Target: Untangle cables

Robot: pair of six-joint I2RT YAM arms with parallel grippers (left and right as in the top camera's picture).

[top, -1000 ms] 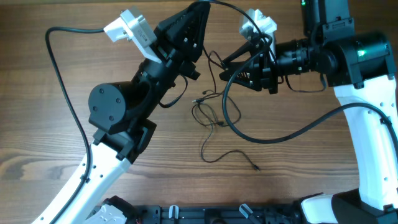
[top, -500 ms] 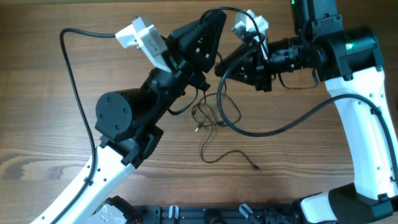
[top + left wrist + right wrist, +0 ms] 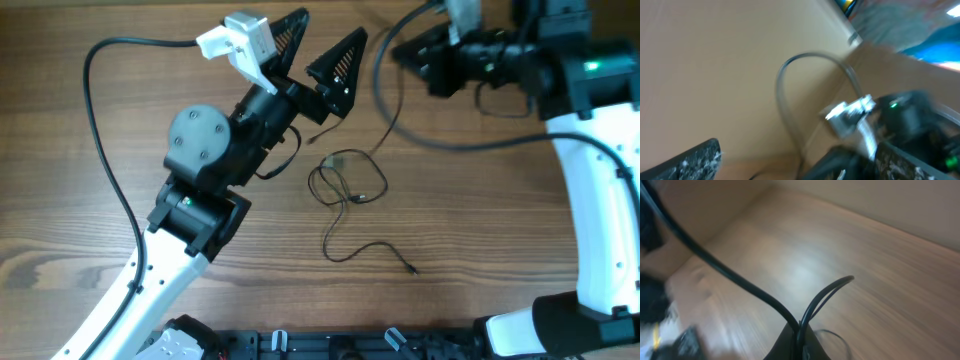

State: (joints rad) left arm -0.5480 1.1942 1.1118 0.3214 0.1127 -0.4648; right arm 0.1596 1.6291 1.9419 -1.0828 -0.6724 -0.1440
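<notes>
Could tighten the tangle (image 3: 345, 185) of cables (image 3: 365, 250) instead of opening it, by pulling away with only one hold and no second grip on the far side. Could also snag the arm's own thick cable (image 3: 740, 283), seen crossing right in front of the right fingers in the wrist view, just beside the held strand. Could lose the strand too, pinched only near its bend.

Grasps a thin doubled loop (image 3: 840, 282) of cable with the right end effector (image 3: 402, 55), clenched tight and lifted off the desk (image 3: 500, 230). Grasps nothing with the left end effector (image 3: 318, 48), released and spread wide, hovering near the right one but apart from it.

Reaches diagonally across the desk with the left arm, wrist tipped up toward the far wall. Comes in from the side with the right arm, forearm roughly level, pointing toward the left end effector.

Leaves most of the cables flat on the desk, below and between both end effectors, with one loose end trailing farther off on the near side.
</notes>
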